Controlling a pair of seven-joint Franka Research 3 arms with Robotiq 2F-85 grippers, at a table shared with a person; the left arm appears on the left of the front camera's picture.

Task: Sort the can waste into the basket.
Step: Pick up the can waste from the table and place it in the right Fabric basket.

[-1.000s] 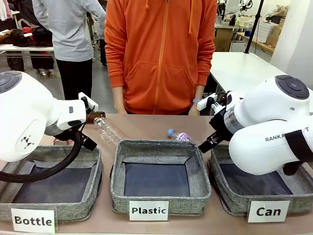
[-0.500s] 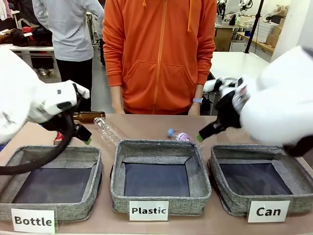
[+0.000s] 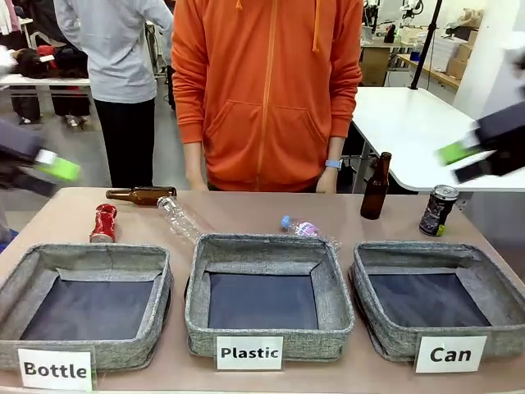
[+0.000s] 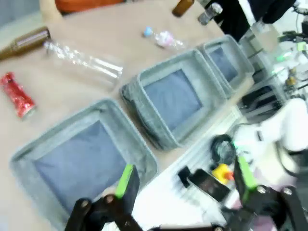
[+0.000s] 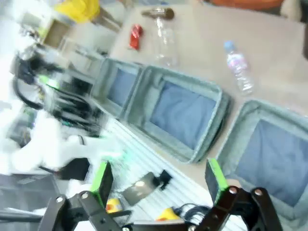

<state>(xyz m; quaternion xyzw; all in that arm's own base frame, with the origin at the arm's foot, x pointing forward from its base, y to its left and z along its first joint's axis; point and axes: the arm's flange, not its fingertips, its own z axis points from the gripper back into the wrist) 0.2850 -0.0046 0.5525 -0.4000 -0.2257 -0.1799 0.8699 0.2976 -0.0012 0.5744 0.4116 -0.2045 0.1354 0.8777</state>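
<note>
1. Red, shiny, crushed metal can (image 3: 103,222) on the brown bench (image 3: 246,209), far over on the left, just behind the grey woven basket marked "Bottle" (image 3: 90,253). Looks to be lying down.
2. Dark metal can with a silver top (image 3: 439,210) standing upright on the far right, just behind the grey woven basket marked "Can" (image 3: 385,328), near an upright brown glass bottle (image 3: 376,186).
3. No can in the "Can" basket yet, just its dark lining.
4. Left gripper (image 4: 185,177) up in the air at the left side, jaws wide apart, holding nothing.
5. Right gripper (image 5: 159,175) up in the air at the right side, jaws wide apart too, holding nothing. Both well away from the cans.
6. Best guess at the step: the very start, with no can picked yet.
7. Likely next: bring the right gripper down over the dark can, the closer one. Put one finger on each side of its round wall, squeeze softly, lift, carry the short way to the "Can" basket, let go.
8. Mind the brown bottle close by; easy to knock over.
9. Then the red can: nearer the left gripper, but a long trip across all three baskets. Bent and shiny, so likely to slip.
</note>
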